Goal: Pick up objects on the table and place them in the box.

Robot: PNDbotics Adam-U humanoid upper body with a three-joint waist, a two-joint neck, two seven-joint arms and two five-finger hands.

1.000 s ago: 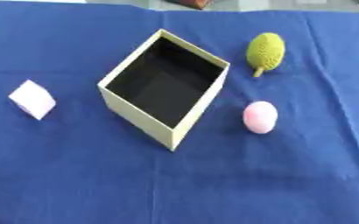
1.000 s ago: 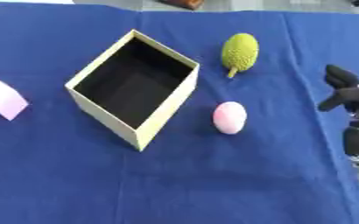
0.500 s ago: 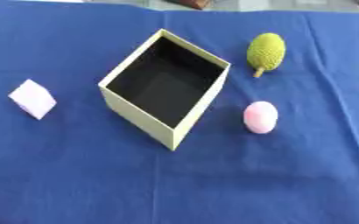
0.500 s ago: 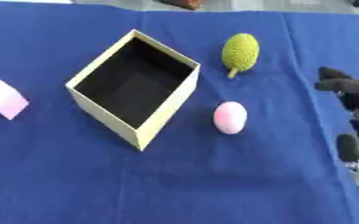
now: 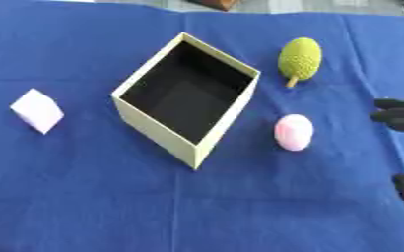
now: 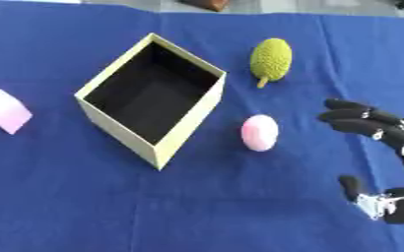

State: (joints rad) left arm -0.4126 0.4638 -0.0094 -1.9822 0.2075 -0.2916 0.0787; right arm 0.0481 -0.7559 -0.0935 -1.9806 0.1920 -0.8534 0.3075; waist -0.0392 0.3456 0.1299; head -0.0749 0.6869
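Bench (image 5: 84,206) covered in blue cloth, fills nearly the whole view. Box (image 5: 158,125) is the biggest item, cream walls, dark inside, open top, turned cornerwise so one corner points toward the robot; sits left of centre, nothing inside it.

Right robot hand (image 6: 380,129) comes in from the right edge, black with silver joints, fingers spread apart and reaching left toward the pink item, thumb (image 6: 350,187) lower down and separate; holding nothing, not touching anything on the bench. In the left eye view only its fingertips show at the right edge. Left robot hand shows in neither view.

Green fruit (image 5: 299,58), bumpy skin, short stem pointing down, lies beyond the box's right corner, apart from it. Pink ball (image 5: 293,132), smooth and round, lies just right of the box's right wall, near but not touching, between box and hand fingers. Pale pink block (image 5: 37,110), tilted on an edge or corner, lies well left of the box, alone. All three items are on the cloth outside the box.
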